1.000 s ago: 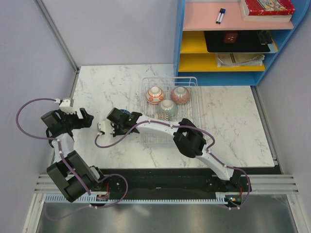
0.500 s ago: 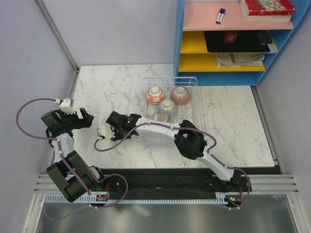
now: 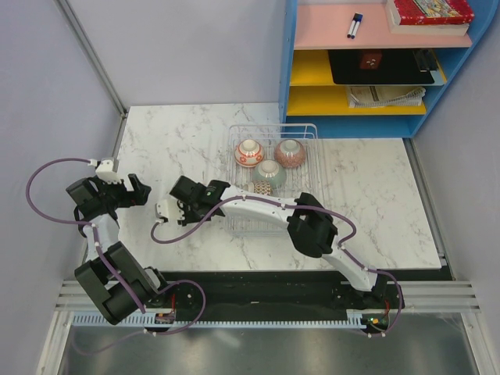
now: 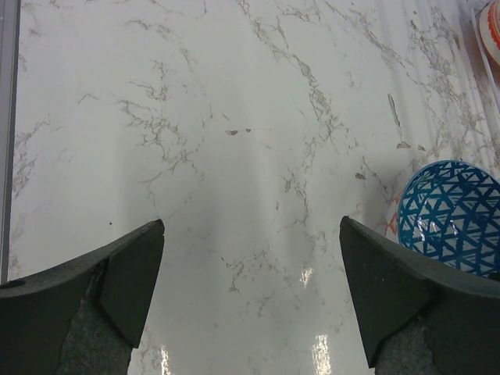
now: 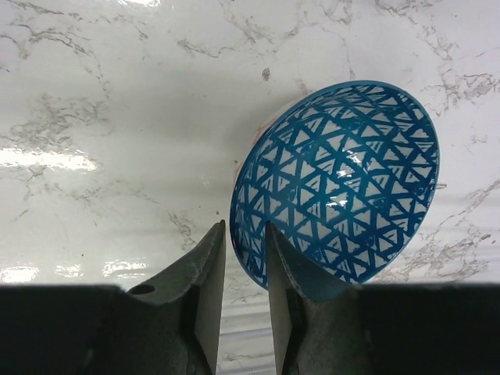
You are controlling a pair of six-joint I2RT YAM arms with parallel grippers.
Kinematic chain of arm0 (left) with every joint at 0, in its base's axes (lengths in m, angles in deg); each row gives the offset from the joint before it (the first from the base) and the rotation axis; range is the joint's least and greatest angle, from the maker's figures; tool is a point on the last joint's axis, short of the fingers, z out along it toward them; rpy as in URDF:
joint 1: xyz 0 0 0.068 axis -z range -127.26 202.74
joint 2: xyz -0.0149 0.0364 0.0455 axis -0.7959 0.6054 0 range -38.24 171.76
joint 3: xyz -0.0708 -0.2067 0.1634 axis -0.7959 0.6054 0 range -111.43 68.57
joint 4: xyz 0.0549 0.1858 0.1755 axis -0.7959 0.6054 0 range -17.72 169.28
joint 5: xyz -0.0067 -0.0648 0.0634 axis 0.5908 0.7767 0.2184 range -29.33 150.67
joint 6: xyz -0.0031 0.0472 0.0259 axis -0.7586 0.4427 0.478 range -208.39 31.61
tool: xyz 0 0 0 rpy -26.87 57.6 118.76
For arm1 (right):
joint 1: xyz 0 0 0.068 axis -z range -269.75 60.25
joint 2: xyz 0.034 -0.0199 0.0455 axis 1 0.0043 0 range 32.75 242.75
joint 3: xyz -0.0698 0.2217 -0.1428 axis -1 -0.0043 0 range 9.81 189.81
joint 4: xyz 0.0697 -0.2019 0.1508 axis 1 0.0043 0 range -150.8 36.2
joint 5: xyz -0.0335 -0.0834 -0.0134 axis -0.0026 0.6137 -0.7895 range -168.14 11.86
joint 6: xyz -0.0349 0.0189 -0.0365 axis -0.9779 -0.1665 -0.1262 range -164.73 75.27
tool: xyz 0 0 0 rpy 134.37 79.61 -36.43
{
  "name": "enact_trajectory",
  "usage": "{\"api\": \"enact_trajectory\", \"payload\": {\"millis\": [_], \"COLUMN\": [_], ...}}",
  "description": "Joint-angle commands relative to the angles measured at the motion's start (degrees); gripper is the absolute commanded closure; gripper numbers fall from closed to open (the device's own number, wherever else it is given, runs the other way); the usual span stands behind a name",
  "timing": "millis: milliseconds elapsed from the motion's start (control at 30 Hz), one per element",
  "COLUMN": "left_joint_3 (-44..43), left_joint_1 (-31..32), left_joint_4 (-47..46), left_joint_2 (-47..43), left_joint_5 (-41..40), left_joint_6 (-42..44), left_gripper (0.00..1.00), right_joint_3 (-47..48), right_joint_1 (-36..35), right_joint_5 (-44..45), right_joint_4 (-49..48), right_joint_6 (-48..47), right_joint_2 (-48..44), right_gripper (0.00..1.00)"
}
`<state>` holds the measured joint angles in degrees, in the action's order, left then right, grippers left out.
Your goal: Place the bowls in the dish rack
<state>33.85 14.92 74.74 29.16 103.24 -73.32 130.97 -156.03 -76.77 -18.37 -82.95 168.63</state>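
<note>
A blue triangle-patterned bowl [image 5: 344,176] sits tilted on the marble left of the dish rack [image 3: 312,168]. My right gripper [image 5: 246,228] is part open around its near rim, one finger inside and one outside. In the top view the gripper [image 3: 168,209] covers most of this bowl. The bowl also shows at the right edge of the left wrist view [image 4: 449,215]. The rack holds a red-and-white bowl [image 3: 249,152], a red-brown bowl [image 3: 290,153], a pale green bowl [image 3: 269,172] and a patterned bowl [image 3: 261,190]. My left gripper [image 4: 250,226] is open and empty over bare marble, left of the blue bowl.
A blue shelf unit [image 3: 375,62] with books, pens and papers stands behind the rack at the back right. A grey wall and metal rail [image 3: 117,133] run along the table's left edge. The right arm [image 3: 258,205] lies across the rack's near side.
The right gripper has moved a little up and nearer over the blue bowl. The left arm has not moved.
</note>
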Motion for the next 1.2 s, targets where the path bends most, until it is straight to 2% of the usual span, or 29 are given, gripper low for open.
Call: {"api": "enact_trajectory", "payload": {"millis": [0,1167], "left_joint_3": [-0.4,-0.7], "left_joint_1": [-0.5,-0.5], "left_joint_4": [-1.8,-1.4], "left_joint_2": [0.6,1.2], "left_joint_5": [1.6,2.3], "left_joint_6": [-1.2,-1.0], "left_gripper": [0.00,0.00], "right_joint_3": [0.1,1.8], "right_joint_1": [-0.8,-0.9], "right_joint_5": [0.5,-0.4], "right_joint_4": [1.3,0.7], "right_joint_6": [-1.4,-1.3], "right_joint_2": [-3.3,0.8], "right_gripper": [0.67,0.64]}}
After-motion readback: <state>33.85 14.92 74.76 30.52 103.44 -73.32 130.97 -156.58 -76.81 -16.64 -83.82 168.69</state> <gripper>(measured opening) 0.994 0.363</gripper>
